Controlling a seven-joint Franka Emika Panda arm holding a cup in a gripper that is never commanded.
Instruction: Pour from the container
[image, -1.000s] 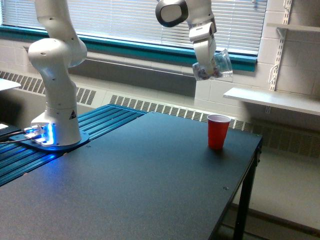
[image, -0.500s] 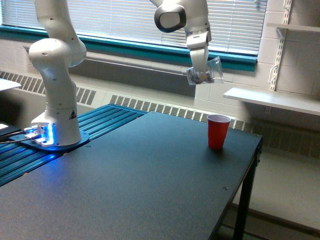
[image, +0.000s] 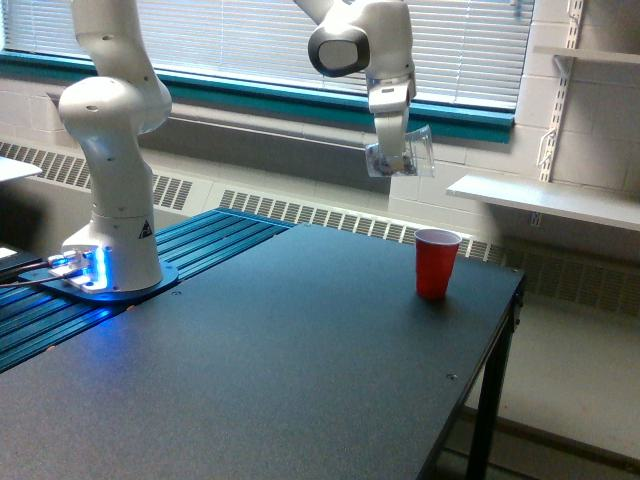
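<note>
Clear plastic cup (image: 404, 156) is what I have in the gripper (image: 392, 160), tipped on its side so its mouth faces roughly 3 o'clock, with a small heap of reddish-brown and pale bits settled at its closed end near the fingers. I read the fingers as clamped on that cup, since it hangs in mid-air under the wrist with nothing else bearing it, though the pads themselves are too small to make out. I hold it high, in front of the wall just below the window blinds (image: 250, 40), so the contents have room to fall.

Outward from there, the red cup (image: 436, 262) stands upright on the black table (image: 260, 380) at about 5 o'clock from the gripper, well below it and a little to the exterior view's right, near the table's far edge. I judge that to be the receiver. As things sit, the cup's mouth does not look squarely over the red rim, so I'd expect a pour now could scatter bits onto the tabletop. At 9 o'clock the arm's base (image: 105, 270) glows blue, well apart.
</note>
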